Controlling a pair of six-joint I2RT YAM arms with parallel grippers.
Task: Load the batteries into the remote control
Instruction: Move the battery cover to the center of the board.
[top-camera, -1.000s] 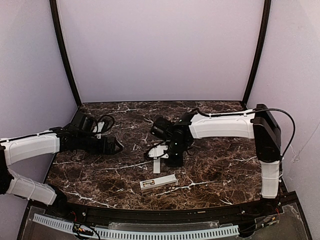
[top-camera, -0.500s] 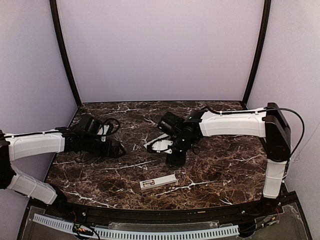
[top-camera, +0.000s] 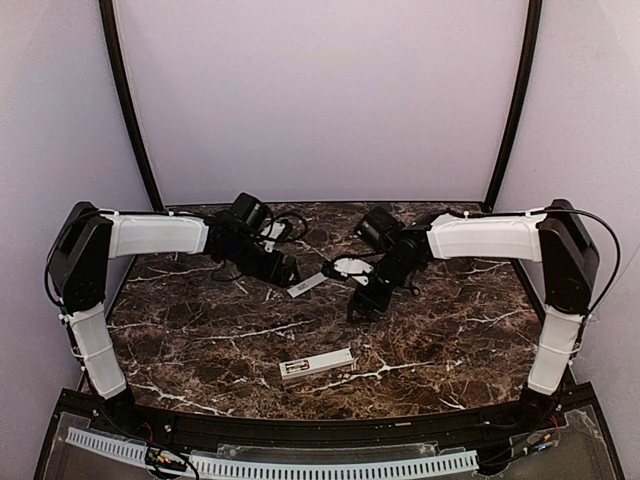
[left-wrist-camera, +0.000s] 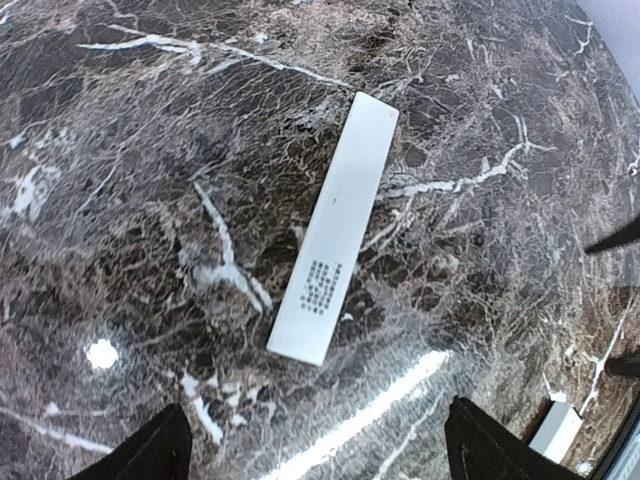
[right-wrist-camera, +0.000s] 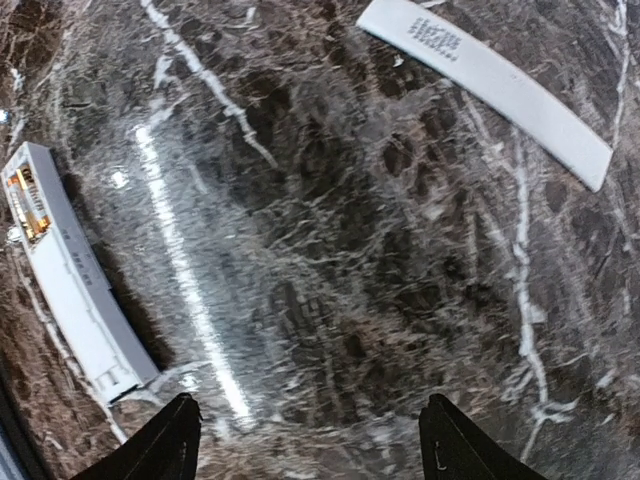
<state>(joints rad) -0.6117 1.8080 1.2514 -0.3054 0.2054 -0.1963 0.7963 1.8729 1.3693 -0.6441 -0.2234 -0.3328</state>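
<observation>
White remote (right-wrist-camera: 75, 285) looks loaded, cover strip (left-wrist-camera: 335, 230) off, both grippers empty.
It lies on the marble table (top-camera: 450, 340) toward the front edge, nearer my bases than either gripper is. At its open end I see dark and gold-yellow, which I take to be the batteries (right-wrist-camera: 30, 210) already seated, though I cannot tell how many. My left gripper (left-wrist-camera: 320, 455) hovers over the thin cover strip with fingers spread wide and nothing between them. My right gripper (right-wrist-camera: 310, 440) hangs close by above bare marble, just as wide open and holding nothing. I judge the loading itself done; what may be left is lifting that strip and closing the compartment with it.
</observation>
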